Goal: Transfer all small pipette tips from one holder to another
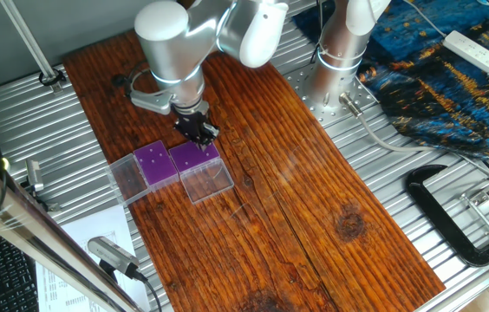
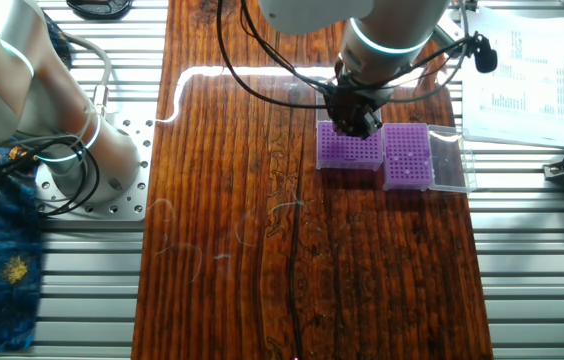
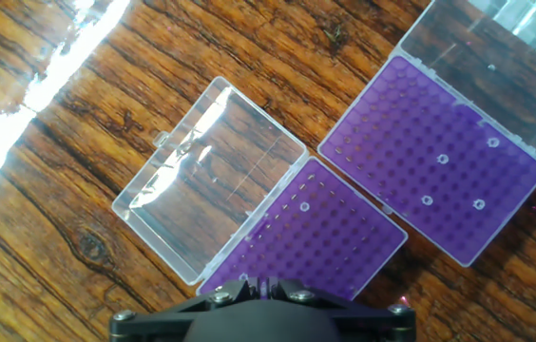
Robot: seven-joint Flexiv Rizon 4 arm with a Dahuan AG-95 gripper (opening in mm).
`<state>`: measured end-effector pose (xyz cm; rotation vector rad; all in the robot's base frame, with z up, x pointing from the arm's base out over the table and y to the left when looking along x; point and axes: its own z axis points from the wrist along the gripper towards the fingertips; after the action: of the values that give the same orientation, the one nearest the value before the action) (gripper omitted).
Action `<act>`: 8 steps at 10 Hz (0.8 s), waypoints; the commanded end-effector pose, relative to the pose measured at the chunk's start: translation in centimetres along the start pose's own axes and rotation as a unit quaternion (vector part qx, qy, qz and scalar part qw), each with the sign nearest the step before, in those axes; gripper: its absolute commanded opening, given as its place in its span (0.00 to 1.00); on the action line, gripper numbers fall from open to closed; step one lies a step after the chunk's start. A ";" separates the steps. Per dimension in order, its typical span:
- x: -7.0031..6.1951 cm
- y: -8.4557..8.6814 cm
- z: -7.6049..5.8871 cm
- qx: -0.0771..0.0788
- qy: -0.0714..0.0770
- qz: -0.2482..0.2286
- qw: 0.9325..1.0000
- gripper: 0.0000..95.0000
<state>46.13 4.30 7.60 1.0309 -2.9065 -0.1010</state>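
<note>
Right under the gripper [image 1: 198, 130] sits one purple holder [image 3: 311, 237] with at least two tips; the other holder [image 3: 436, 171], just beside, carries four tips [image 3: 442, 160]. Whether the fingers are spread or holding anything, I can't tell. Tips so tiny could be missed or knocked askew, and both open lids [image 3: 206, 176] crowd any sideways approach.

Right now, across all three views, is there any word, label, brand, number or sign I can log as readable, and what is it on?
No text can be read in any view.
Printed sheets beside the board: lines and charts, too small to read.
Paper at the table's edge: print blurred.
Two purple pipette tip holders, clear lids: no label visible.
Power strip, clamp: no marking legible.
</note>
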 end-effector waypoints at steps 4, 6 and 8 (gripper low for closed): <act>0.0 -0.1 0.1 0.009 0.000 -0.002 1.000 0.00; 0.0 -0.2 0.1 0.013 -0.004 -0.005 1.000 0.00; 0.1 -0.4 0.1 0.014 -0.006 -0.005 1.000 0.00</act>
<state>46.23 3.87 7.54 1.0557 -2.9236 -0.0650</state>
